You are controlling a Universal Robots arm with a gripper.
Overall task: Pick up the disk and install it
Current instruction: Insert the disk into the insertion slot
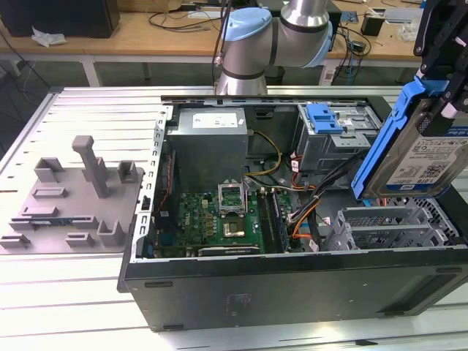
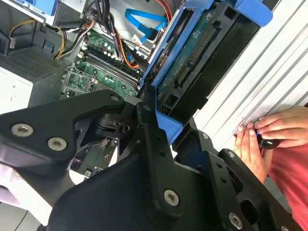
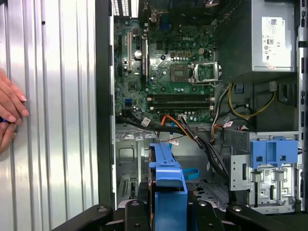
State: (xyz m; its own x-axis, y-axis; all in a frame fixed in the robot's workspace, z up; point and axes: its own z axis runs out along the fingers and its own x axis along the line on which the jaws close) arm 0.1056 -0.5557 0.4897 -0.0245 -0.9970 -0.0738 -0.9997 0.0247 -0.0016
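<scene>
The disk (image 1: 424,157) is a silver drive with a white-and-blue label in a blue bracket (image 1: 386,142). It hangs tilted on edge over the open computer case, at the exterior view's right. My gripper (image 1: 440,95) is shut on its upper end. In the second wrist view the black fingers (image 2: 153,139) clamp the bracket, and the disk's (image 2: 202,62) circuit-board side faces the camera. The first wrist view looks down the bracket's edge (image 3: 167,175) onto the grey drive bay (image 3: 130,159) below.
The open case (image 1: 292,285) holds a grey power-supply box (image 1: 212,142), a green motherboard (image 1: 223,219), loose cables (image 1: 307,208) and a blue latch on a grey cage (image 1: 325,118). A grey fixture (image 1: 73,197) lies at the exterior view's left. A person's hands (image 2: 260,137) rest on the ribbed table beside the case.
</scene>
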